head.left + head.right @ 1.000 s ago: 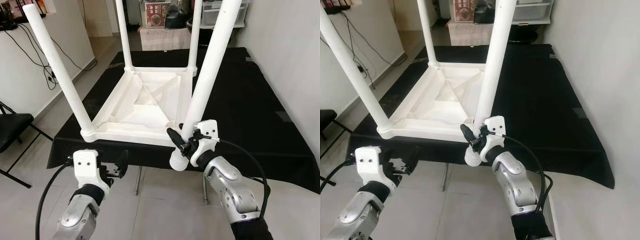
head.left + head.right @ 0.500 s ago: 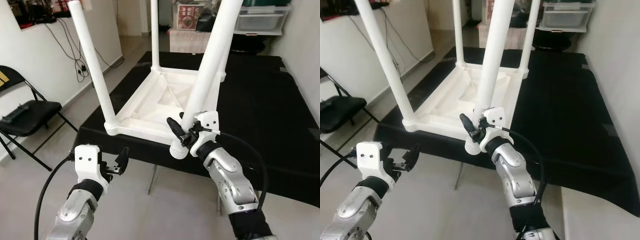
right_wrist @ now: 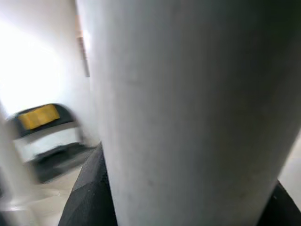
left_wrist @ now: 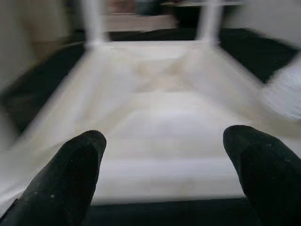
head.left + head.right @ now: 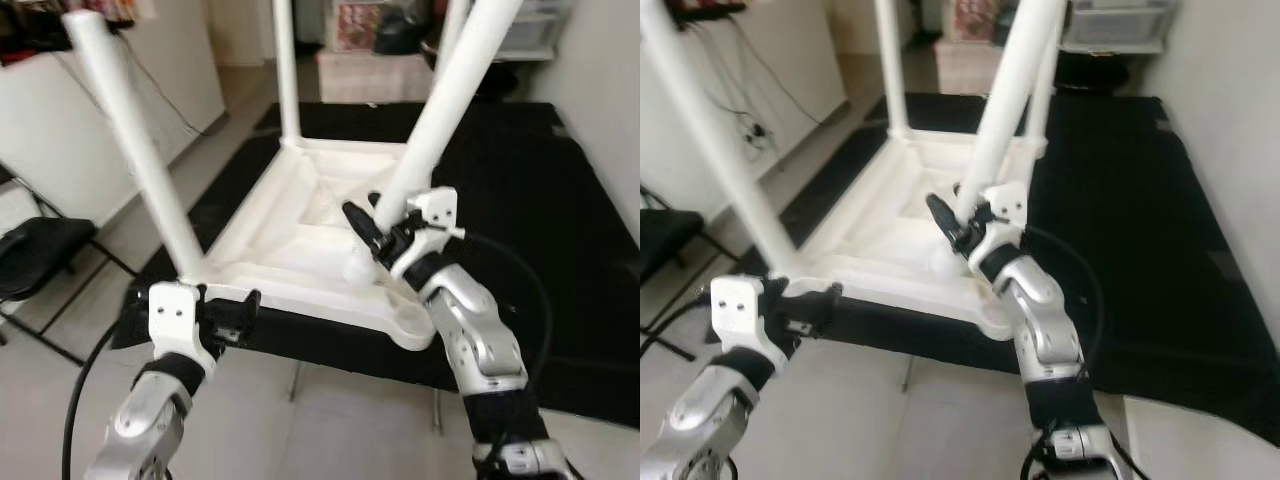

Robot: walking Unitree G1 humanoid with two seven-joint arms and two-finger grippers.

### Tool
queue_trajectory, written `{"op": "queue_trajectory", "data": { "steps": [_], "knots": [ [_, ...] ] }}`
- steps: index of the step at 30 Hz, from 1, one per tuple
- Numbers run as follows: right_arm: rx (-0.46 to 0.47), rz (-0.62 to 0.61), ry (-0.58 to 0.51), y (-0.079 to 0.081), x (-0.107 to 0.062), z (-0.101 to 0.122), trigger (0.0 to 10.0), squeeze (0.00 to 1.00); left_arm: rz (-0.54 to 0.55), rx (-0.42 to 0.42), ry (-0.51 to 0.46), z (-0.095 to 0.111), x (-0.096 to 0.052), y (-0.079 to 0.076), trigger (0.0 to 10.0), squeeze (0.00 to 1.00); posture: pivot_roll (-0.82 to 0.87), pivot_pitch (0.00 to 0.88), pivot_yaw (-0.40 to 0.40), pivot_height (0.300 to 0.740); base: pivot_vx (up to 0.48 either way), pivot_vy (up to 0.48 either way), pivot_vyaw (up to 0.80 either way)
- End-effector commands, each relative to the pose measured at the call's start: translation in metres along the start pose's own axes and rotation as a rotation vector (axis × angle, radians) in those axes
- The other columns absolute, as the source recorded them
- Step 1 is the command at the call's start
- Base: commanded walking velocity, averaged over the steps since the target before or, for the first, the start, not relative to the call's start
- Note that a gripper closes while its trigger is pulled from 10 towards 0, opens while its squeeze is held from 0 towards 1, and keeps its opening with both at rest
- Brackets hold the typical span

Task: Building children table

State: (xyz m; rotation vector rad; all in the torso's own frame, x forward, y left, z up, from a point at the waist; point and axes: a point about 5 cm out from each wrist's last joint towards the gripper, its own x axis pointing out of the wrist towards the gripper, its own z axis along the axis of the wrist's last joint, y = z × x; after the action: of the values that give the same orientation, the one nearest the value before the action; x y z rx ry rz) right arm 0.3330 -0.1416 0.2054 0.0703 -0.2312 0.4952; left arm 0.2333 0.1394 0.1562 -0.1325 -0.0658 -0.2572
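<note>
Clamped on a loose white table leg (image 5: 440, 120), the right gripper (image 5: 385, 232) has one black finger on each side of the tube near its lower end. Leg tilts up and away to the right, lower end over the upturned tabletop's (image 5: 300, 225) underside, close to the near right corner socket (image 5: 412, 325); can't tell if it touches. Right wrist view: leg surface (image 3: 197, 108) at close range w/ dark fingers (image 3: 91, 188) at either edge, plus a blurred yellow and black shape behind.

Left gripper (image 5: 232, 318) jaws apart, holding nothing, just in front of the tabletop's near edge. Left wrist view: both fingertips (image 4: 70, 169) spread wide, tabletop's ribbed underside (image 4: 155, 117) between and beyond them, blurred, w/ two far legs rising at the back.

Head views give the wider scene: tabletop lies upside down on a black cloth (image 5: 540, 200) covering a stand. Three legs already seated: near left leg (image 5: 140, 160), far left leg (image 5: 286, 70), far right leg (image 5: 1045, 90). Black folding chair (image 5: 35, 260) on the floor to the left, white wall w/ cables behind it, storage boxes (image 5: 1110, 20) at the far end.
</note>
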Motion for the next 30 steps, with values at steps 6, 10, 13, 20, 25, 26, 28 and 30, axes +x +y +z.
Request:
{"op": "queue_trajectory", "data": {
  "steps": [6, 10, 13, 20, 25, 26, 28, 30],
  "knots": [
    [0.017, 0.096, -0.029, 0.014, 0.008, 0.010, 10.0, 0.00, -0.036, 0.026, 0.028, -0.001, -0.007, 0.003, 10.0, 0.00, -0.01, 0.051, 0.054, 0.740, 0.000, 0.000, 0.00],
    [0.018, 0.139, -0.021, 0.018, 0.008, 0.011, 10.0, 0.00, -0.119, 0.005, 0.046, -0.002, -0.010, -0.006, 10.0, 0.00, -0.01, 0.051, 0.054, 0.740, 0.000, -0.113, 0.00],
    [0.017, 0.224, -0.010, 0.023, 0.005, 0.012, 10.0, 0.00, -0.223, -0.013, 0.072, -0.003, -0.014, -0.017, 10.0, 0.00, 0.00, 0.055, 0.055, 0.740, 0.000, -0.456, 0.00],
    [0.029, 0.470, 0.036, 0.034, -0.006, 0.015, 10.0, 0.00, -0.397, -0.051, 0.141, -0.005, -0.025, -0.037, 10.0, 0.00, 0.00, 0.061, 0.054, 0.740, 0.000, -0.250, 0.00],
    [0.028, 0.640, 0.079, 0.042, -0.015, 0.016, 10.0, 0.00, -0.453, -0.058, 0.214, -0.011, -0.035, -0.039, 10.0, 0.00, 0.00, 0.074, 0.053, 0.740, 0.000, 0.000, 0.00],
    [0.028, 0.640, 0.079, 0.042, -0.015, 0.016, 10.0, 0.00, -0.453, -0.058, 0.214, -0.011, -0.035, -0.039, 10.0, 0.00, 0.00, 0.074, 0.053, 0.740, 0.000, 0.000, 0.00],
    [0.009, 0.723, 0.110, 0.047, -0.020, 0.015, 10.0, 0.00, -0.445, -0.053, 0.237, -0.013, -0.040, -0.037, 10.0, 0.00, 0.01, 0.082, 0.051, 0.740, 0.000, 0.000, 0.00],
    [-0.002, 0.751, 0.124, 0.049, -0.021, 0.014, 10.0, 0.00, -0.432, -0.059, 0.243, -0.013, -0.042, -0.036, 10.0, 0.00, 0.01, 0.088, 0.049, 0.740, 0.000, 0.000, 0.00]
  ]
}}
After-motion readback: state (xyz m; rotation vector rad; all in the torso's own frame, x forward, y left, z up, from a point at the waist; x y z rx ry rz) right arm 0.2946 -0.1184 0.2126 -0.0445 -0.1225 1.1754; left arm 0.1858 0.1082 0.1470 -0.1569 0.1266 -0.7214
